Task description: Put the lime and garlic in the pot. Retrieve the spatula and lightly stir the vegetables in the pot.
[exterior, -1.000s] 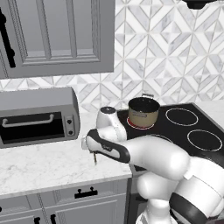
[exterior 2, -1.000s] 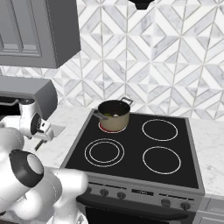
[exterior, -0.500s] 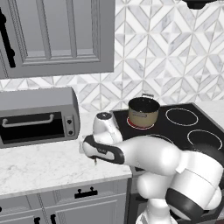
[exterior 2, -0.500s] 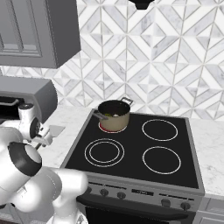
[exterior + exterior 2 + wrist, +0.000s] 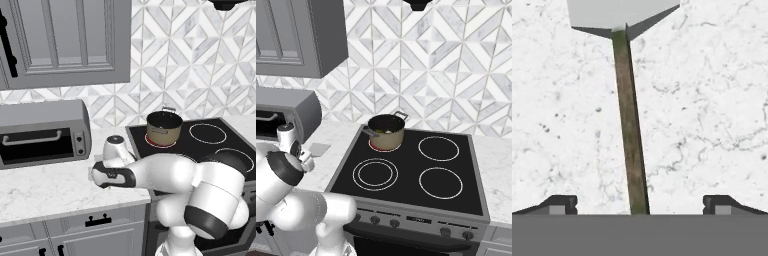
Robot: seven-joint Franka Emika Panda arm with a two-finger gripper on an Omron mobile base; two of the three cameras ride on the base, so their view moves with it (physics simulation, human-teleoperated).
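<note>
From the left base view, the arm is folding down over the marble tabletop [image 5: 45, 190] just beside the toaster oven [image 5: 42, 132], its wrist hanging low on the pot side of the oven. The pot [image 5: 164, 128] is sitting on the rear burner of the stove [image 5: 210, 150], well apart from the oven, and the arm's own bulk is covering whatever lies under the hand.

From the right base view, the pot [image 5: 387, 131] is showing a hint of green and pale inside its dark interior, likely the lime and garlic already in, though they are too small to be sure of. The pale blade of the spatula [image 5: 319, 149] is lying flat on the tabletop between the oven and the stove, with the wrist just beside it.

In the hand view, the gripper [image 5: 639, 205] is standing wide, its tips straddling the dark handle of the spatula [image 5: 630, 125] without touching it, the blade cut off at the top edge. The handle is running slightly off centre and at a slant between the tips, so I judge a closing pinch could nudge it sideways or catch it near its end, leaving the blade to droop or twist on the lift. How high the tips are hanging above the marble is hard to make out.
</note>
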